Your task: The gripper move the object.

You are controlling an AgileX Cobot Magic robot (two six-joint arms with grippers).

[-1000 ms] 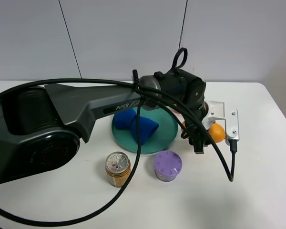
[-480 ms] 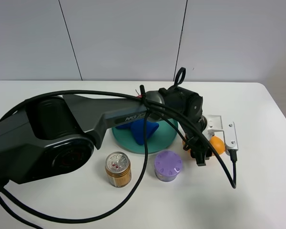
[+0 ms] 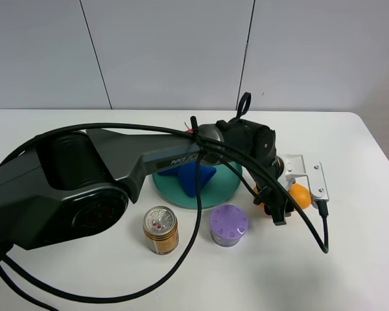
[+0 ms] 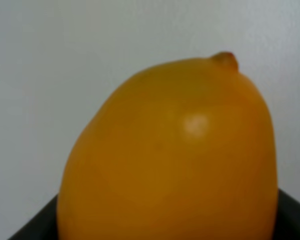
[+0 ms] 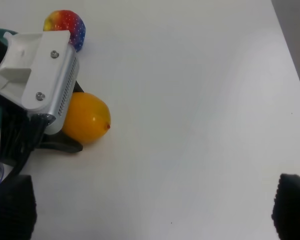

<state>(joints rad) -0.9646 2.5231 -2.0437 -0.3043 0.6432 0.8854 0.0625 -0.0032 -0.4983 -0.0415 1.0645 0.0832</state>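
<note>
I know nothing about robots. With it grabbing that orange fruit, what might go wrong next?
1. The mango is smooth and rounded; it might slip from the left gripper and roll across the table.
2. The purple-lidded cup stands close beside the gripper; a sweep that way might tip it.
3. The black cable loops low near the table and might snag or drag something.

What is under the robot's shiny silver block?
An orange-yellow mango, with a black finger lying beside it. The silver block covers part of the mango, and the tip of the other finger can be seen just behind it.
</note>
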